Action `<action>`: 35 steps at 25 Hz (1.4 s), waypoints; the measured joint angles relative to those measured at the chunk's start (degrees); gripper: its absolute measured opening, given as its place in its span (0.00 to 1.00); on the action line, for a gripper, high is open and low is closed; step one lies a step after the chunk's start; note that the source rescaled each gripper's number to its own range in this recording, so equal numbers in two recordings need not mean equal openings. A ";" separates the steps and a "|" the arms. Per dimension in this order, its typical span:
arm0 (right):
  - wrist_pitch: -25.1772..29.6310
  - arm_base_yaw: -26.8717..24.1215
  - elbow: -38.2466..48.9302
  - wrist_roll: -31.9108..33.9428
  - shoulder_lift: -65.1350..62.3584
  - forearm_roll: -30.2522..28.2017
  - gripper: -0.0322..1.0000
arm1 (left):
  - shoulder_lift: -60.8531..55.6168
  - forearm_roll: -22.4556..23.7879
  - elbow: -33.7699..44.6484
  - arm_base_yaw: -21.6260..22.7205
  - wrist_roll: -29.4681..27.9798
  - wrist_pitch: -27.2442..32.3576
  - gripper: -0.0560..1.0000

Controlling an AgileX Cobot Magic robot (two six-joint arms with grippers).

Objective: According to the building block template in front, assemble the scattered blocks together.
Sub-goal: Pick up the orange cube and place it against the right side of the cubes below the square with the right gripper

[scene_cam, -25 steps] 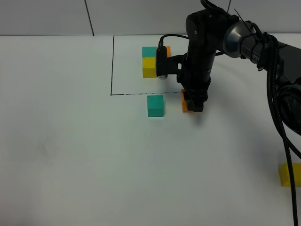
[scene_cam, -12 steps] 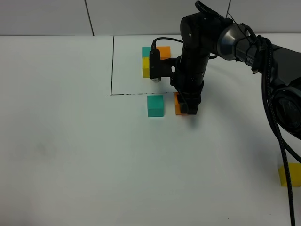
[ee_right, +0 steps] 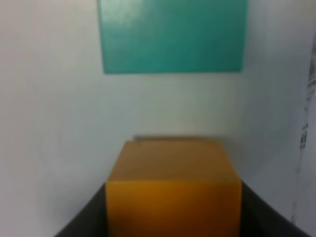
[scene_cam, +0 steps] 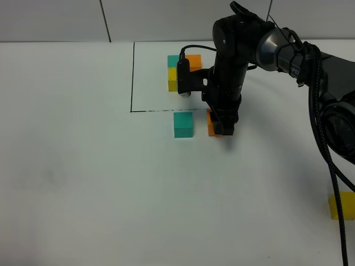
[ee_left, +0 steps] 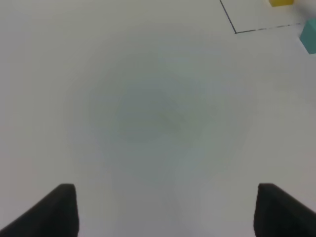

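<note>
The building block template [scene_cam: 176,77], teal, yellow and orange cubes, sits at the back inside a thin black outline [scene_cam: 133,83]. A loose teal cube [scene_cam: 183,124] lies just in front of the outline and also shows in the right wrist view [ee_right: 173,34]. My right gripper [scene_cam: 219,125] is shut on the loose orange cube [scene_cam: 211,123] [ee_right: 173,187] at table level, right of the teal cube with a small gap between them. The loose yellow cube [scene_cam: 341,205] lies far right near the front. My left gripper [ee_left: 170,212] is open and empty over bare table.
The white table [scene_cam: 83,166] stretches left and forward. The right arm's black cables [scene_cam: 327,138] hang along the right side. In the left wrist view the outline's corner [ee_left: 237,32], the teal cube [ee_left: 310,35] and a yellow cube [ee_left: 281,2] show far off.
My right gripper has moved left with the orange cube, closer to the loose teal cube. In the last half second it has barely moved.
</note>
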 joint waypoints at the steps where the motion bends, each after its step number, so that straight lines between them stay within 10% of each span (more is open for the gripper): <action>1: -0.30 0.00 0.00 0.00 0.00 0.18 0.05 | 0.00 0.00 0.00 0.00 0.00 0.00 0.74; 35: -3.21 0.00 -0.39 0.90 1.92 4.04 0.05 | 0.00 0.00 0.00 0.00 0.00 0.00 0.74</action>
